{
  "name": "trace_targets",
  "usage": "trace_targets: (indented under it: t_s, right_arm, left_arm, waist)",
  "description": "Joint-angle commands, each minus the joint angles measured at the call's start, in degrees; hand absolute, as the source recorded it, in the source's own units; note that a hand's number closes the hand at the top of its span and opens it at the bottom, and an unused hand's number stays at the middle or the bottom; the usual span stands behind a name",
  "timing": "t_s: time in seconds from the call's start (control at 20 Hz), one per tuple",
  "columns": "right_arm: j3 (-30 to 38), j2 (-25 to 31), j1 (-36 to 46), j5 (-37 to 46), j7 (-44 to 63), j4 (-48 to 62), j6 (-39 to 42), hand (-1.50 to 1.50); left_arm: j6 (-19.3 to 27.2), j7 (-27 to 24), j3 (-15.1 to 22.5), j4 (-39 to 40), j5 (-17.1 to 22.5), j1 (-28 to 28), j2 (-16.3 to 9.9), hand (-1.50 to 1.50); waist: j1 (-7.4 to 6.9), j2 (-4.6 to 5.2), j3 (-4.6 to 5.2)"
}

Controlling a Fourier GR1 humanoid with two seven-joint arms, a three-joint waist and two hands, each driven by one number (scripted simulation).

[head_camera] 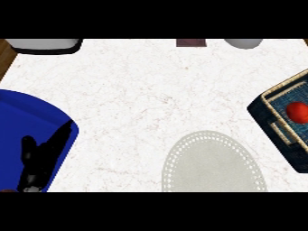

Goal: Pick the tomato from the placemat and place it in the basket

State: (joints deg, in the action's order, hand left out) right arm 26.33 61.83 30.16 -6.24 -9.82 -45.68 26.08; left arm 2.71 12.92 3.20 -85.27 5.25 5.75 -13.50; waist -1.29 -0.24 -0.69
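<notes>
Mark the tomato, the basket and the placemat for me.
tomato (pixel 299 112), head view, centre of its red top.
basket (pixel 271 94), head view, pale woven rim on its left side.
placemat (pixel 213 164), head view, bare middle of the oval.

One black hand (pixel 39 160), slender dark fingers, glossy highlights, small pale patch near wrist

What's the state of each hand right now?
Left hand: open, fingers straight, holding nothing, over the blue tray.
Right hand: not in view.
Tomato sits in the basket.
</notes>
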Motion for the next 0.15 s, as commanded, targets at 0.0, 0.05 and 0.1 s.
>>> trace_targets:
  t_s: [0.0,0.05,0.1]
  right_arm:
    - [2.0,5.8,2.6,0.5,-0.8,8.6,2.6,-1.5]
    - [3.8,7.5,-0.3,0.5,-4.3,11.4,3.8,-1.5]
    - [3.3,8.8,2.9,0.4,-2.0,13.9,5.0,-1.5]
  left_arm:
    - [-1.1,2.8,-1.6,7.0,1.1,-1.9,-0.6,0.0]
    - [-2.1,2.0,-1.4,3.9,1.2,1.6,-1.6,0.0]
    - [-1.3,1.8,-0.5,4.0,0.8,0.9,-0.1,0.0]
  waist:
    - [0.15,1.02,0.62]
    - [0.21,0.86,0.53]
    - [-0.5,0.99,0.55]
